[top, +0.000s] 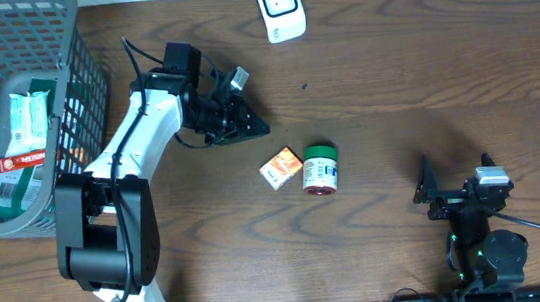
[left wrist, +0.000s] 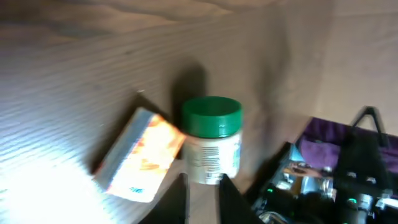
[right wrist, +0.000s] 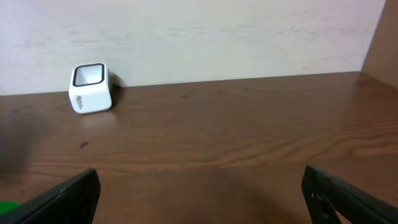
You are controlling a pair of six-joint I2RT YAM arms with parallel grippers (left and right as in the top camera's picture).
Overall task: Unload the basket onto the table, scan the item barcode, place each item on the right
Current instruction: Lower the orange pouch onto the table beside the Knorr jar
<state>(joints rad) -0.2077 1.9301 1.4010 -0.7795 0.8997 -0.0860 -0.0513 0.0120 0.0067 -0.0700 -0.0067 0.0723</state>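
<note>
- Left gripper [left wrist: 203,190]: black fingers parted by a narrow gap, nothing between them, just left of the items.
- White plastic jar with green lid [top: 319,169] lies on its side mid-way across the brown wooden table [top: 392,68], just beside a small orange carton [top: 280,167].
- Right gripper [right wrist: 200,180]: spread wide, empty.
- White box-shaped barcode scanner [top: 279,7] at the far edge, well apart from the jar.
- Grey mesh basket [top: 62,102] at left holds packets.

Overhead straight down, whole table [top: 393,78]; left wrist low, close on green-lidded jar [left wrist: 211,146]; right wrist low, facing far scanner [right wrist: 91,87]; both shared with overhead
</note>
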